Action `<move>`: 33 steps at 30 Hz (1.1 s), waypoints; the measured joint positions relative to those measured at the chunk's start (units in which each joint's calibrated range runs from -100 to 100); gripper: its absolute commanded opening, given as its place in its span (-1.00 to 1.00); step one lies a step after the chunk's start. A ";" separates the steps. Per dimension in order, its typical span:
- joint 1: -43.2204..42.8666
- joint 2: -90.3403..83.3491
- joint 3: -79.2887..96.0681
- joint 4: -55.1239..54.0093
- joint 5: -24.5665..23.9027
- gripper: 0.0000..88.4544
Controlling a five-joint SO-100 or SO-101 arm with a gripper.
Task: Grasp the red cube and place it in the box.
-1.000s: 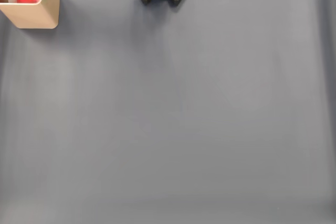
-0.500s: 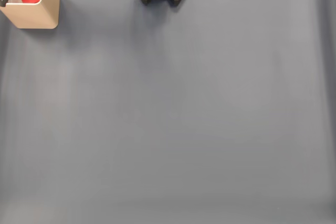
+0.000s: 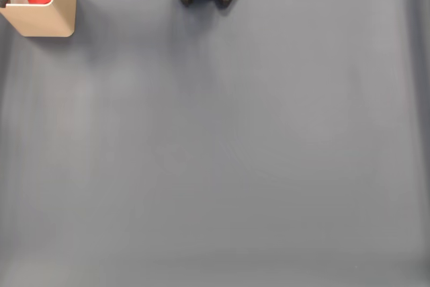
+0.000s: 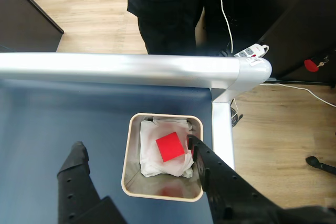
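Resting on white crumpled paper inside the tan open-topped square box [image 4: 163, 190], the small bright red cube [image 4: 169, 147] lies free — the black fingers [image 4: 207, 163] are spread wide above it, one outside the box's wall over the blue tabletop [image 3: 222, 152], so the placing looks done.

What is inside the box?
In the wrist view, the box holds the red cube, lying on crumpled white paper. The open gripper hovers above, and one finger hides part of the inside. What is under the paper cannot be seen.
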 measured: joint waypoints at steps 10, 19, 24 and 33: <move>0.00 -0.17 0.00 0.00 -0.29 -0.05; 0.00 -0.17 0.00 -1.83 -0.83 -0.53; 0.00 -0.17 0.00 -3.42 -1.81 -0.89; -3.04 -0.17 0.00 -3.42 -2.20 -1.00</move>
